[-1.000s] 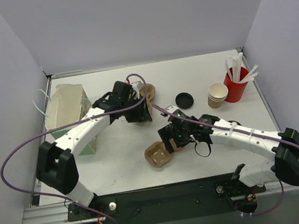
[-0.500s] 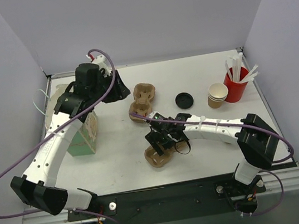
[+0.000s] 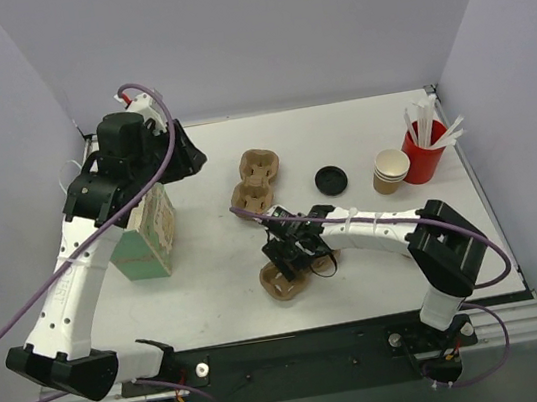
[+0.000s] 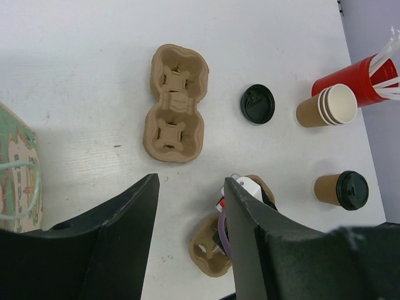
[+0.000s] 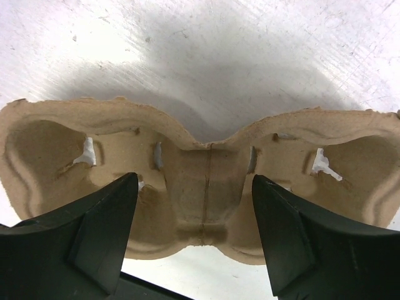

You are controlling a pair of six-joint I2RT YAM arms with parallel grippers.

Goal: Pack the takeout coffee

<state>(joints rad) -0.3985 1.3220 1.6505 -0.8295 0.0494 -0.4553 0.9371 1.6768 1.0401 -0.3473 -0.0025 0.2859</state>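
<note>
R gripper (image 5: 192, 187) jaws open round middle of near carrier (image 5: 56, 150), no pinch yet. L gripper (image 4: 190, 187) up high, open, empty. The lidded coffee cup (image 4: 340, 189) stands on table (image 4: 94, 37) near R arm. Step: grabbing carrier. Next, I think: squeeze softly, lift

Bare table (image 3: 207, 261) between bag (image 3: 148, 241) and carrier (image 3: 279, 286)

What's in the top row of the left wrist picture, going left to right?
Brown moulded pulp cup carrier → round black plastic lid → stack of brown paper cups → red cup of white sticks.
</note>
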